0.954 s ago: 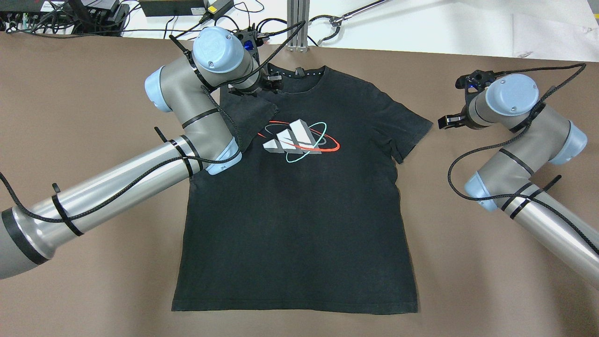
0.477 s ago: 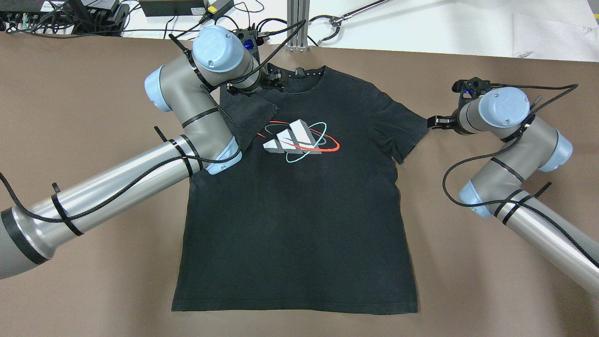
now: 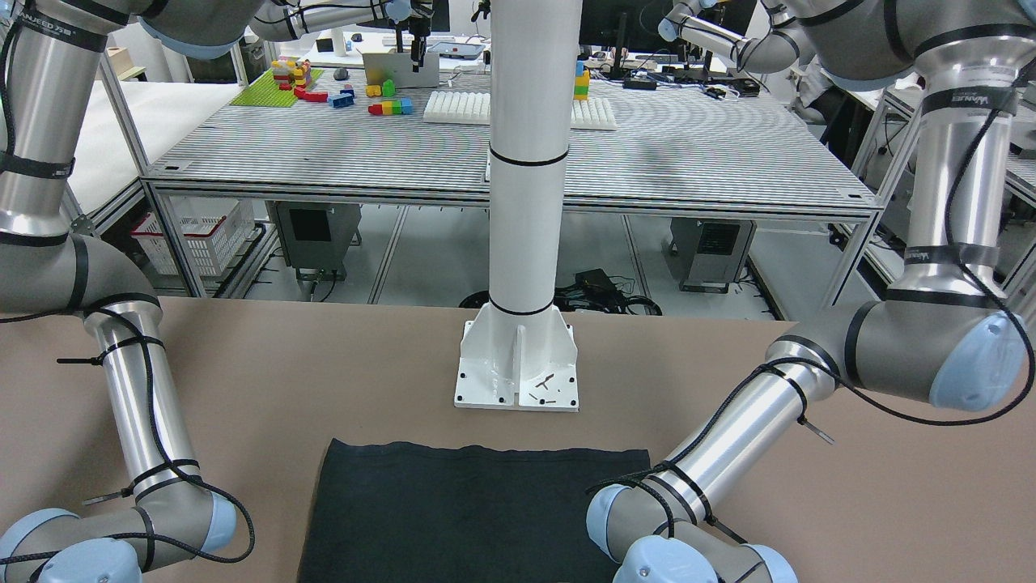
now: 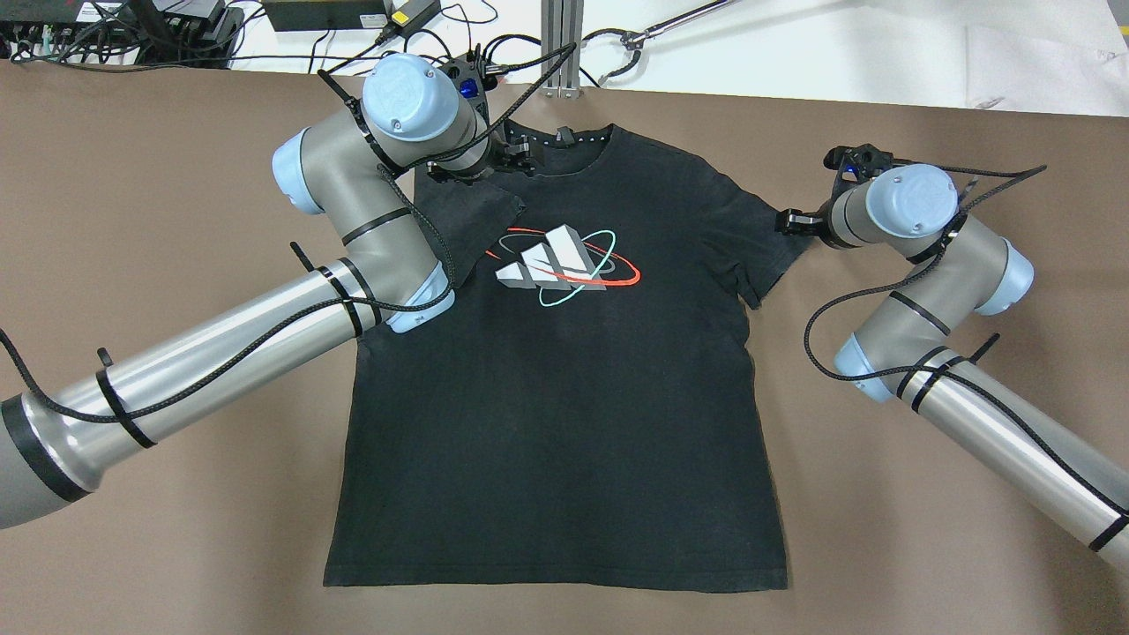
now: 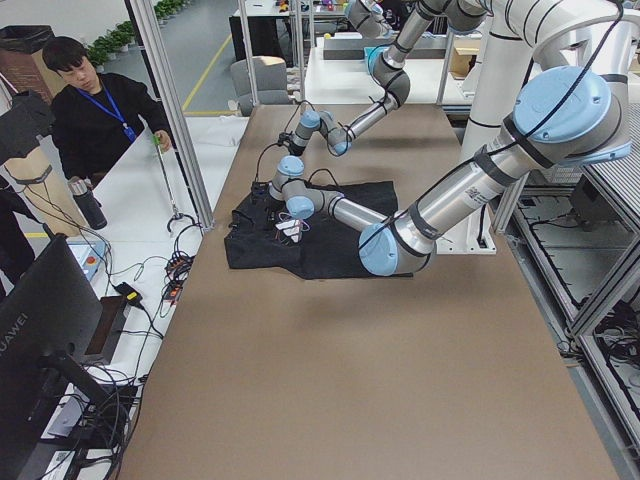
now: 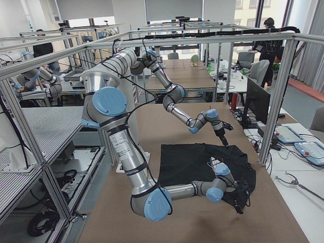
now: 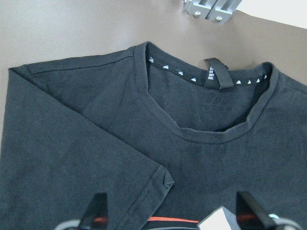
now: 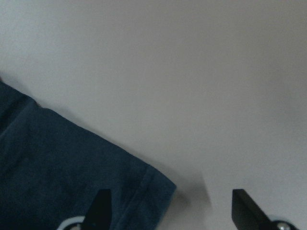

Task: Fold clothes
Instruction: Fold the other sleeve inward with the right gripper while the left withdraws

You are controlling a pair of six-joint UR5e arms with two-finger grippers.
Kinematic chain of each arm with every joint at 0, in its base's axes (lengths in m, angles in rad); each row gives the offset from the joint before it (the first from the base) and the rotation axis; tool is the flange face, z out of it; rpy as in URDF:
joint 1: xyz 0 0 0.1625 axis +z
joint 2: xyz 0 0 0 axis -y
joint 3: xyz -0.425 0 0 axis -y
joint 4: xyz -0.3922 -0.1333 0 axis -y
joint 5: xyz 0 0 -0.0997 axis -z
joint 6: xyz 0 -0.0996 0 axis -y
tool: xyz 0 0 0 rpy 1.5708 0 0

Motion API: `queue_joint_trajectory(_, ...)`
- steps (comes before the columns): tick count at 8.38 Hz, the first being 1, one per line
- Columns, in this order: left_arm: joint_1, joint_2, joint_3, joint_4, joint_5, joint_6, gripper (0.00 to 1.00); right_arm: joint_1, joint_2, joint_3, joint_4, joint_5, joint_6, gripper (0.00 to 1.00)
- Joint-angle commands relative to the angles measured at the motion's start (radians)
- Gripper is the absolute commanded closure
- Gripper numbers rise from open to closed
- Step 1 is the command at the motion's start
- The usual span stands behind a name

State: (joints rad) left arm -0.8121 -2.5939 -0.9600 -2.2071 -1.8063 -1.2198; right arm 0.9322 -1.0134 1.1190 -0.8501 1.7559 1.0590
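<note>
Black shirt (image 4: 564,423) has only one sleeve (image 4: 467,225) folded in; left end effector (image 4: 516,157) and right end effector (image 4: 788,220) gape wide, empty.

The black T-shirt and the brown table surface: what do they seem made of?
The black T-shirt: probably soft knit cotton, matte; it lies limp, wrinkled, with stitched hems. The brown table surface: a smooth matte sheet, perhaps paper or laminate; I cannot tell.
</note>
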Motion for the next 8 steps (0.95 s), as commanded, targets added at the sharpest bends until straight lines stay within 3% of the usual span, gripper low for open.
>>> queue_joint_trajectory(1, 0.008, 0.003, -0.006, 0.000, 0.004, 0.000, 0.06, -0.003, 0.015, -0.013, 0.006, -0.001, -0.002, 0.53)
queue_joint_trajectory(3, 0.010, 0.003, -0.008, -0.002, 0.005, 0.000, 0.06, -0.003, 0.012, -0.005, 0.008, 0.001, -0.033, 0.85)
queue_joint_trajectory(4, 0.010, 0.003, -0.008, 0.000, 0.005, -0.001, 0.06, -0.003, 0.009, 0.005, 0.008, 0.001, -0.033, 0.96)
queue_joint_trajectory(8, 0.005, -0.002, -0.016, 0.001, -0.004, -0.003, 0.06, -0.001, 0.018, 0.051, -0.001, 0.005, -0.033, 1.00)
